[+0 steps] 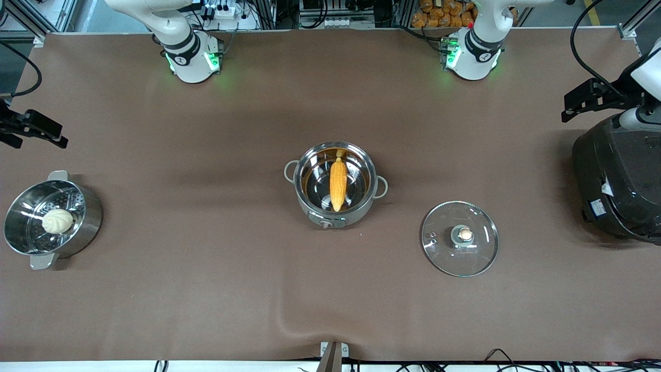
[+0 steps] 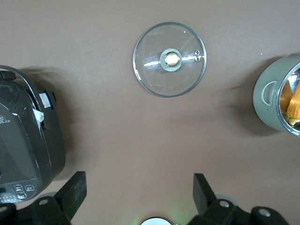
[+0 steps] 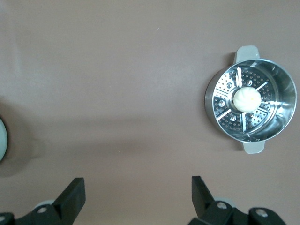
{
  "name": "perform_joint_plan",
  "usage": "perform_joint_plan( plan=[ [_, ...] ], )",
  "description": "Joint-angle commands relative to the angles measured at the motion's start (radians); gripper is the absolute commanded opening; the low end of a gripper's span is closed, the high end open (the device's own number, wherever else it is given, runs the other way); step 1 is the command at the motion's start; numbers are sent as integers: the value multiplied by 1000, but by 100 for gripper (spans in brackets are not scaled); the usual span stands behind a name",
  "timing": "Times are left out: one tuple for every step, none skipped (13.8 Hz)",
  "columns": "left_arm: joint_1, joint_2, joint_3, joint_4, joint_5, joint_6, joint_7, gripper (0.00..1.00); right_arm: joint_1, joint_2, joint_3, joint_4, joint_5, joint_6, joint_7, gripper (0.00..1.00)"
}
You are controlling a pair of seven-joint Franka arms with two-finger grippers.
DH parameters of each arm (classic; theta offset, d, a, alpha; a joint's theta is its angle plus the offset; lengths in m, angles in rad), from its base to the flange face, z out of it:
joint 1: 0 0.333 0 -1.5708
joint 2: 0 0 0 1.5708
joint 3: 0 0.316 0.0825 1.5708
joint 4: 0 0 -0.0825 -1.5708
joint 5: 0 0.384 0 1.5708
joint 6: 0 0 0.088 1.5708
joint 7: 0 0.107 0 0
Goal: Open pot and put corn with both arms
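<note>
The round shiny steel pot (image 1: pixel 335 188) stands uncovered at the middle of my brown counter (image 1: pixel 206 289), its control knob facing the front camera and one loop handle on each side. The tapered yellow-orange corn cob (image 1: pixel 337 184) lies inside the pot on its floor, lengthwise along the line from the robot bases to the front camera, pale stub end toward the bases. In my left wrist view only the pot's edge (image 2: pixel 279 96) shows, with a strip of the corn (image 2: pixel 291 99) visible within.

The clear glass lid with the copper-coloured knob (image 1: pixel 459 238) lies flat on the counter, knob up, well apart from the pot, toward the left arm's end and nearer to the front camera than the pot. My left wrist view shows the lid (image 2: pixel 169 59) free of any contact.

My left gripper (image 1: pixel 588 101) is released: both fingers are spread wide, nothing between them. It hangs at the left arm's end of the counter, just beside the big black rice cooker (image 1: pixel 617 181). In its own view the left gripper (image 2: pixel 139 197) is over bare counter, with the cooker (image 2: pixel 26 140) beside it.

My right gripper (image 1: pixel 33 132) is likewise released and empty, fingers wide apart. It hangs at the right arm's end, over the counter near the steel steamer pot with the perforated insert (image 1: pixel 51 219). A round white bun (image 1: pixel 57 221) rests on that insert. In its own view the right gripper (image 3: pixel 138 197) is apart from the steamer (image 3: pixel 251 105)
</note>
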Motion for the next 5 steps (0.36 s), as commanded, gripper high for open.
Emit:
perform_joint_plan(
  plan=[
    [19,-8,-15,12,21,-22,23,100,-20,28,16,55,-15,-12,-10,100],
    [18,-8,-15,12,23,-22,23,100,-20,28,16,56,-18,-11,-12,100],
    [16,-10,-17,12,21,-22,23,100,-20,28,16,56,-18,-11,-18,100],
    [12,-10,-15,12,21,-22,17,100,-18,27,16,56,-18,-12,-54,100],
    [9,-8,-14,12,21,-22,15,100,-19,27,16,55,-17,-12,-74,100]
  ],
)
